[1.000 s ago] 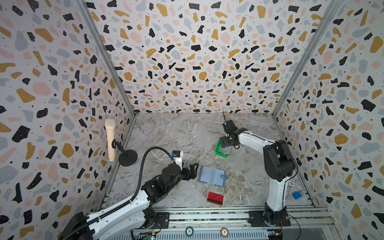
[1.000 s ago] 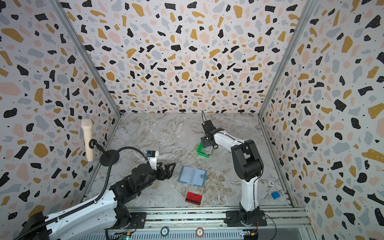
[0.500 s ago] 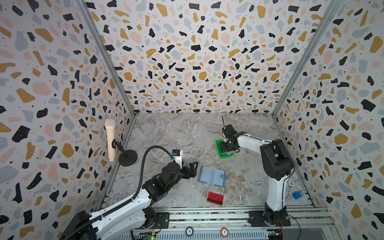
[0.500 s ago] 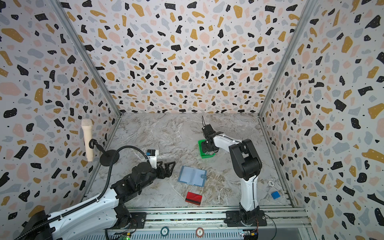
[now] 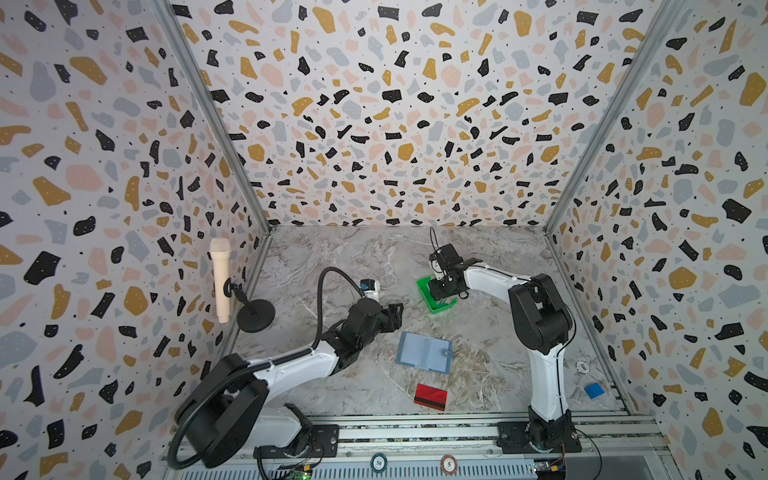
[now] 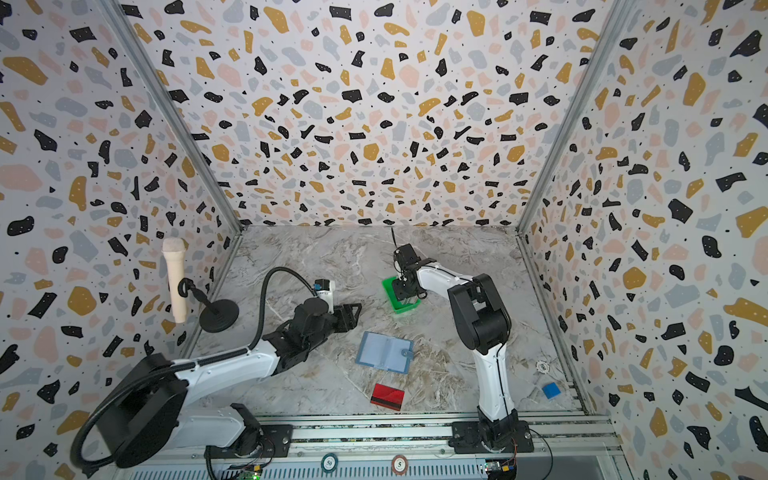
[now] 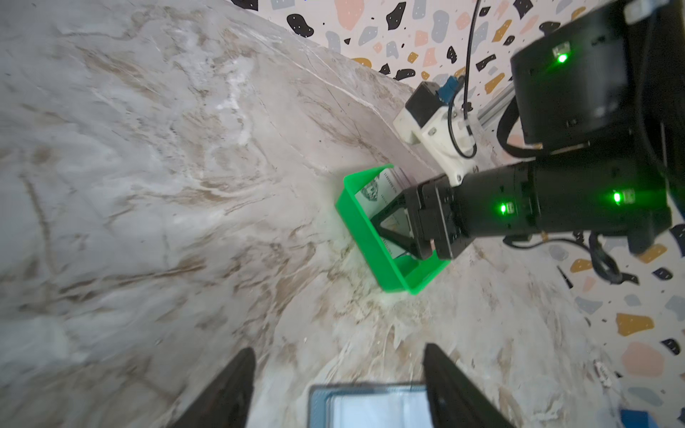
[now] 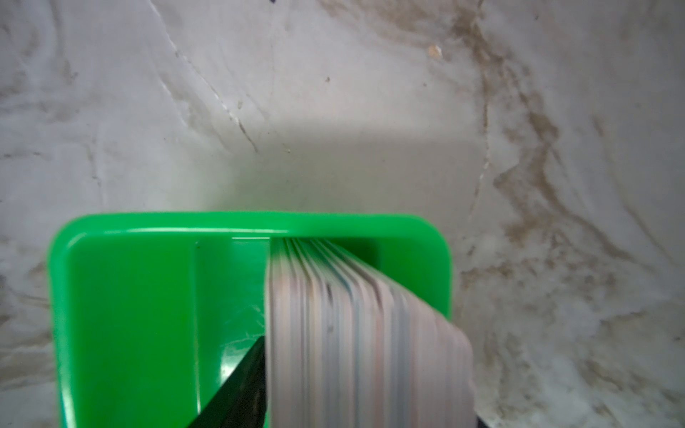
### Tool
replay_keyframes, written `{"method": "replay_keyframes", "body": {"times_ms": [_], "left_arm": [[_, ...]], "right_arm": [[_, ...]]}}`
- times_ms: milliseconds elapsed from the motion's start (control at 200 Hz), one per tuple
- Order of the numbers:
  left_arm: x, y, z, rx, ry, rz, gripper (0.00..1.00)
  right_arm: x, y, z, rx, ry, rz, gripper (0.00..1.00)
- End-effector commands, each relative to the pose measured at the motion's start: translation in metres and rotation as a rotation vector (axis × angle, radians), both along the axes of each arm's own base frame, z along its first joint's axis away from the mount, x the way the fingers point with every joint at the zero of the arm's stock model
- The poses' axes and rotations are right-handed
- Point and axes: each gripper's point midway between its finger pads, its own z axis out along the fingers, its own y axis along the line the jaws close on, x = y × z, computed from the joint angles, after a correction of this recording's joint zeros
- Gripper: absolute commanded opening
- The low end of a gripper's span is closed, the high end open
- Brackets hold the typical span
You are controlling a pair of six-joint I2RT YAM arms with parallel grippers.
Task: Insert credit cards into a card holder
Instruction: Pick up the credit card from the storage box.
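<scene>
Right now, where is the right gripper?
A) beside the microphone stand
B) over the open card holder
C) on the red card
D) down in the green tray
D: in both top views the right gripper reaches down into the green tray, and its wrist view shows a finger beside the cards standing there.

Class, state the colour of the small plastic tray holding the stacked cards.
Bright green tray, best in the right wrist view.

Bright green plastic tray with rounded corners (image 8: pixel 259 222) on grey marbled tabletop (image 8: pixel 333 92), stack of thin plastic cards (image 8: pixel 363 333) on edge inside it, leaning, blurred, my black finger (image 8: pixel 241 389) against the stack's side.
</scene>
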Motion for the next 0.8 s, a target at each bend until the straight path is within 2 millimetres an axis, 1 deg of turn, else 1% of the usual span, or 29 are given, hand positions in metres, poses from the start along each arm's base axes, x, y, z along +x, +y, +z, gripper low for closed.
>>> {"method": "replay_keyframes", "body": {"times_ms": [0,50,130,210,265,340,506,671,751,796], "left_arm": [[0.033,-0.022,0.032,-0.144,-0.084,-0.016,0.64],[0.044,-0.026,0.028,-0.163,-0.078,-0.015,0.62],[0.06,-0.029,0.019,-0.179,-0.066,-0.008,0.54],[0.07,-0.033,0.008,-0.183,-0.048,-0.01,0.48],[0.075,-0.034,-0.001,-0.174,-0.033,-0.007,0.46],[0.079,-0.031,-0.013,-0.168,-0.011,0.006,0.46],[0.085,-0.03,-0.024,-0.203,0.008,0.012,0.44],[0.088,-0.031,-0.039,-0.199,0.039,0.019,0.36],[0.09,-0.028,-0.047,-0.203,0.06,0.034,0.35],[0.091,-0.027,-0.051,-0.207,0.067,0.042,0.32]], "right_arm": [[-0.011,0.008,-0.005,-0.002,0.035,0.02,0.57],[-0.012,0.012,-0.006,0.014,0.035,0.019,0.57],[-0.016,0.024,-0.006,0.036,0.035,0.036,0.57],[-0.02,0.034,-0.009,0.036,0.037,0.053,0.57],[-0.021,0.038,-0.009,0.043,0.037,0.053,0.57],[-0.023,0.042,-0.005,0.068,0.031,0.054,0.57],[-0.03,0.057,0.006,0.107,0.011,0.074,0.57],[-0.035,0.065,0.007,0.119,0.017,0.082,0.56],[-0.036,0.066,0.006,0.121,0.02,0.081,0.57],[-0.038,0.067,0.006,0.123,0.021,0.082,0.57]]}}
